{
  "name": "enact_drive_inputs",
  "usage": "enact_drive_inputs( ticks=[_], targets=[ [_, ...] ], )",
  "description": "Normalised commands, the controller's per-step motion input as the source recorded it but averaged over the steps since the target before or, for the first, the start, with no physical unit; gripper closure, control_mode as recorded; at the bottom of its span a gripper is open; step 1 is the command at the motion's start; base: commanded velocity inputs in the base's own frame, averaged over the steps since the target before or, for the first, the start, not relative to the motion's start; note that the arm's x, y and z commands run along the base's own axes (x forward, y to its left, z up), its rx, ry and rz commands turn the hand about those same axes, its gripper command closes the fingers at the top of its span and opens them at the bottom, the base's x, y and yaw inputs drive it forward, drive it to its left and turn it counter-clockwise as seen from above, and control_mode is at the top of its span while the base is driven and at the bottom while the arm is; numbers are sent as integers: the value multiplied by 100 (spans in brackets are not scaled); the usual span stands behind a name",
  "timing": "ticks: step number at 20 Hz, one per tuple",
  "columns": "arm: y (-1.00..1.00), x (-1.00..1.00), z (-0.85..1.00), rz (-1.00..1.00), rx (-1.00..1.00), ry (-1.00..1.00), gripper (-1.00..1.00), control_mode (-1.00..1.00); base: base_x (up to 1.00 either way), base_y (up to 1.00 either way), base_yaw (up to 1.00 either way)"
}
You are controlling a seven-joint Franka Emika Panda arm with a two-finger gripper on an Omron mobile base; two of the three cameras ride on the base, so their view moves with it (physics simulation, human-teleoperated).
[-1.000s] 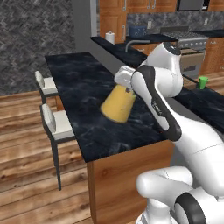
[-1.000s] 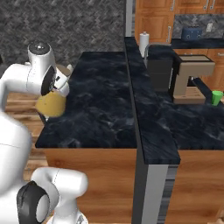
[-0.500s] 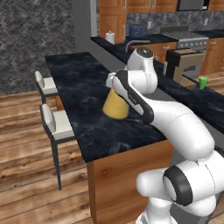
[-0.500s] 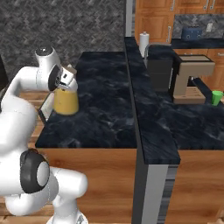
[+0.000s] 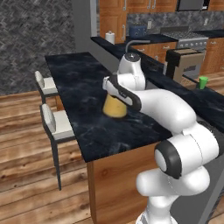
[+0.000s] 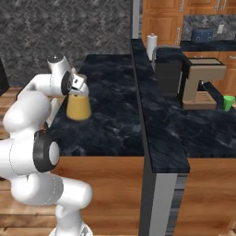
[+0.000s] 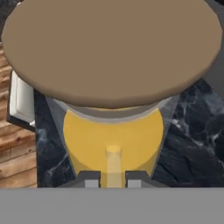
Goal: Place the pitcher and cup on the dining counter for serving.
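We can read no brand, label or writing on anything here. We count one pitcher [image 5: 114, 107], held upright in the air above the dining counter [image 5: 83, 89], with orange liquid filling its lower body and its round tan cork lid [image 7: 111, 46] on top. In the hand view the lid lies close under the camera, and the thin handle [image 7: 113, 166] runs down between the two finger tips, so the gripper [image 7: 113, 180] appears clamped on the handle, though the tips are mostly cut off at the bottom of that view. From the right base view the hand sits at the pitcher's [image 6: 78, 107] top, against its upper right side. We count one cup [image 6: 228, 102], bright green, standing well apart from the pitcher on the lower dark worktop [image 6: 207, 131] beyond the raised ledge [image 6: 154, 120], just beside the one brown coffee machine [image 6: 199, 83]. We also see two white-seated stools [image 5: 54, 127] along the counter's outer side, one paper towel roll [image 6: 151, 41] at the far end of the ledge, and one blue toaster [image 6: 202, 35] on the back counter.
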Motion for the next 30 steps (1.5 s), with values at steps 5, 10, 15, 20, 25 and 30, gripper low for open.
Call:
enact_drive_inputs(
  ticks=[5, 10, 15, 20, 25, 30],
  targets=[
    [2, 25, -59, 0, -1, 0, 100, -100, 0, 0, 0],
    [6, 16, -55, 0, -1, 0, 100, -100, 0, 0, 0],
    [19, 3, -51, 0, -5, 0, 100, -100, 0, 0, 0],
    [25, 0, -51, 0, -11, 0, 100, -100, 0, 0, 0],
    [16, 0, -36, 0, -10, 0, -100, -100, 0, 0, 0],
    [2, 0, -6, 0, -1, 0, -100, -100, 0, 0, 0]
  ],
)
